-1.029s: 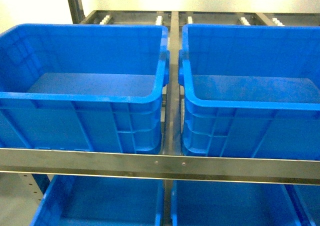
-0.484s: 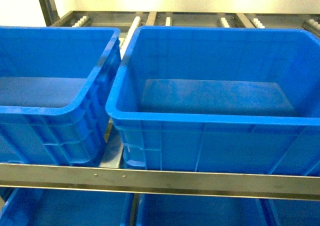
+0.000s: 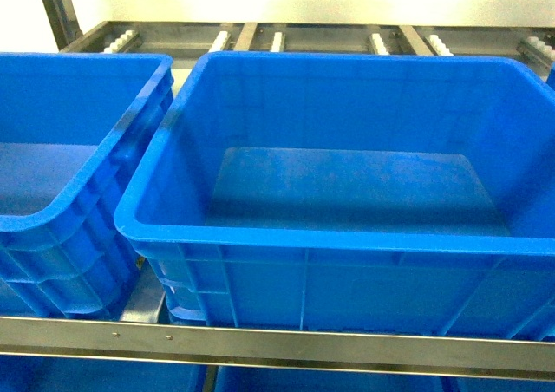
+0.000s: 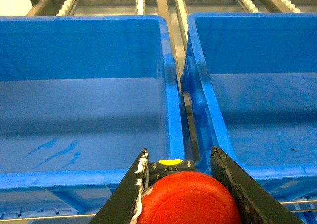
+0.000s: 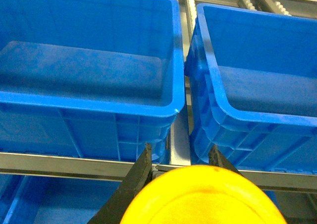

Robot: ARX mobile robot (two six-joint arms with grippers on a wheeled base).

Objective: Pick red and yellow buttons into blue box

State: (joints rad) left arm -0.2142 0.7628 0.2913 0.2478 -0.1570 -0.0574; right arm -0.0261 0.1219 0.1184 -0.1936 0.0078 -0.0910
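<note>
A red button (image 4: 188, 199), with a black switch body behind its cap, is held between the fingers of my left gripper (image 4: 179, 152). It hangs in front of the gap between two deep blue boxes (image 4: 171, 85) on a shelf. My right gripper (image 5: 181, 148) is shut on a yellow button (image 5: 203, 196) whose cap fills the bottom of the right wrist view. It sits below the shelf rail, facing the gap between the two blue boxes (image 5: 99, 110). In the head view one blue box (image 3: 347, 236) fills the middle. Neither gripper shows there.
A second blue crate (image 3: 78, 201) stands at the left. A metal shelf rail (image 3: 277, 344) runs along the front, with more blue crates (image 5: 49, 199) on the level below. Roller tracks (image 3: 277, 41) lie behind the crates.
The head view has swung right: both crates slid left in the picture, and the right-hand crate now sits in the middle and looks larger.
</note>
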